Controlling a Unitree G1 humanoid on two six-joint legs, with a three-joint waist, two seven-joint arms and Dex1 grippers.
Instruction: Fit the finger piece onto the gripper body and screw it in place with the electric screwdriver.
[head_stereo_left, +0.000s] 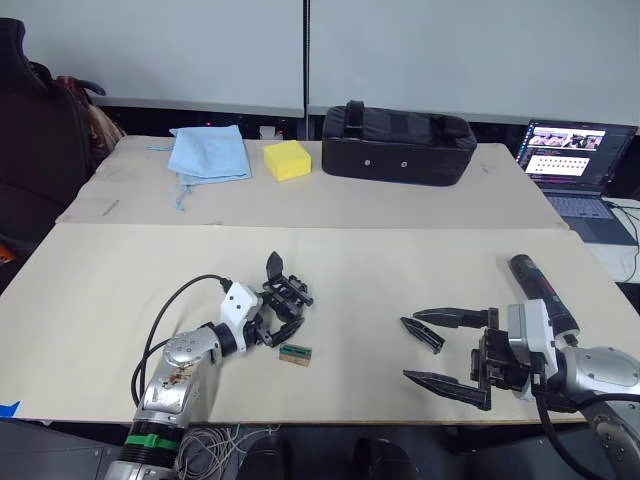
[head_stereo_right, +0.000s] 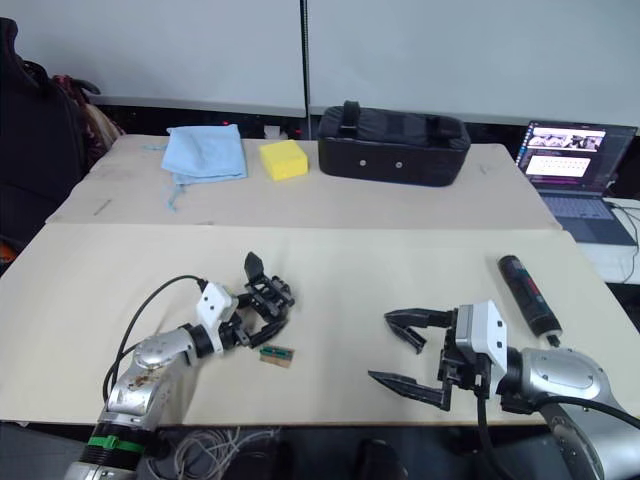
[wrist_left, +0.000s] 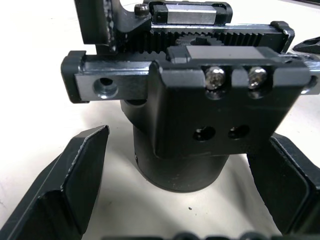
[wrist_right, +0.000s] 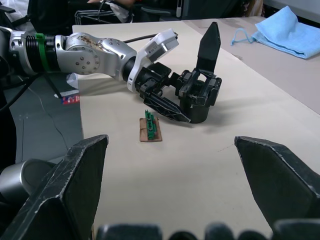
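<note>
Right end effector open low over the bench, finger piece lying below it.
Left end effector brackets the gripper body without closing (likely to steady it); screwdriver lies beside the right arm.

**Even overhead light, soft shadows, some close-up blur**

The table is being lit evenly and brightly from above, so only faint, short shadows are being cast under things. A glow is being given off by the laptop screen. In the left wrist view, small glints are being picked up on the screw heads of the gripper body, while the nearest fingers are being rendered a bit soft.
</note>
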